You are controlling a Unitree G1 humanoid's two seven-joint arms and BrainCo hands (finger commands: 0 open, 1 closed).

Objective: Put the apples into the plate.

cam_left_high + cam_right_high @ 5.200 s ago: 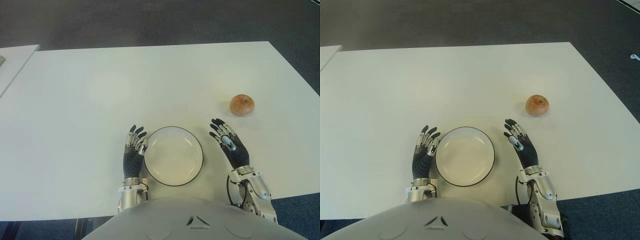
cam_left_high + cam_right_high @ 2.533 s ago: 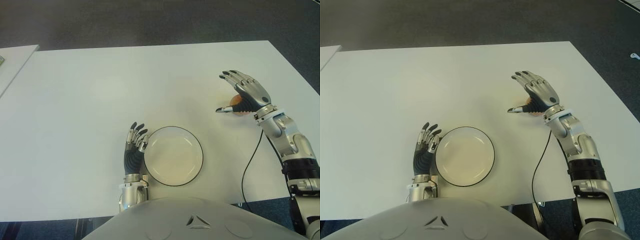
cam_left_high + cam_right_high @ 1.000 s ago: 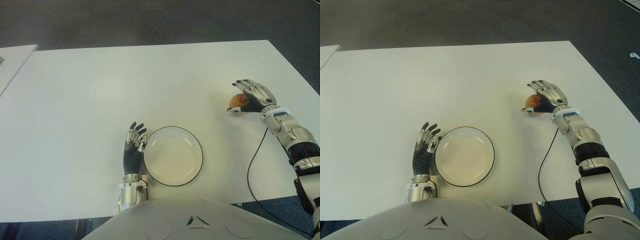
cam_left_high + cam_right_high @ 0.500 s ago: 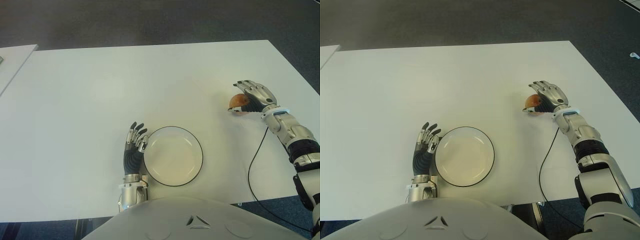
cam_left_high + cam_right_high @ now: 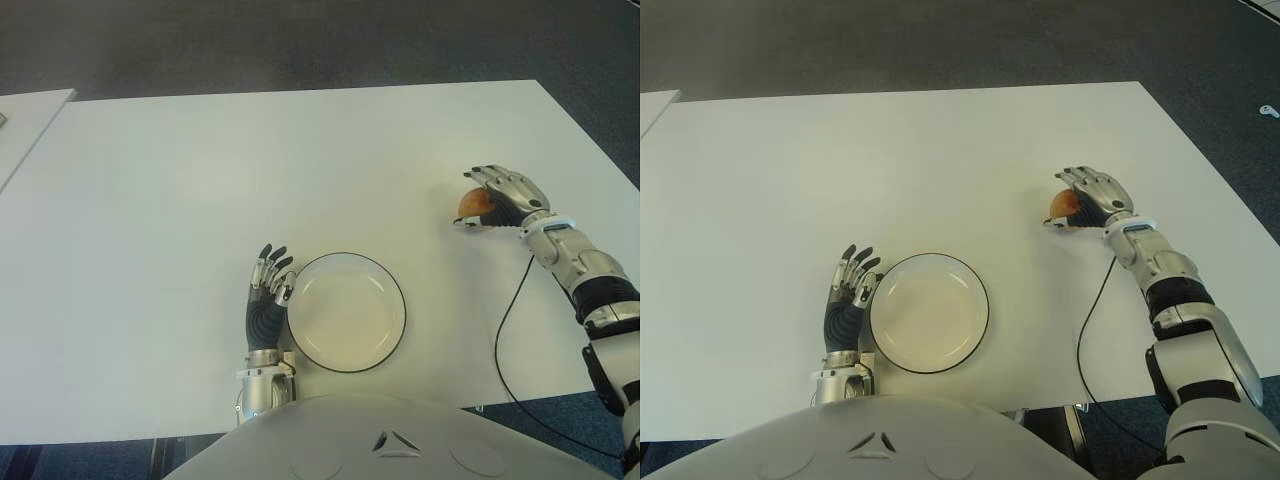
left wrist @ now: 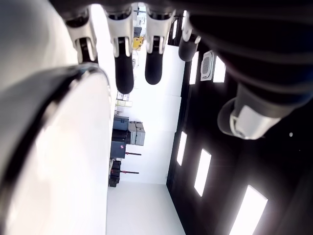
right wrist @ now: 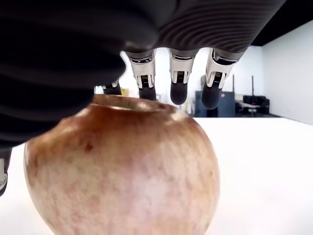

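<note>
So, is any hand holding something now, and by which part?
The right hand cups the apple over its top and far side, but a closed grip cannot be told. The left hand holds nothing.

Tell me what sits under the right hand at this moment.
One apple on the white table, with the right hand cupped over its top. The fingers arch past it; whether they press it is unclear. The plate beside the left hand holds nothing.
</note>
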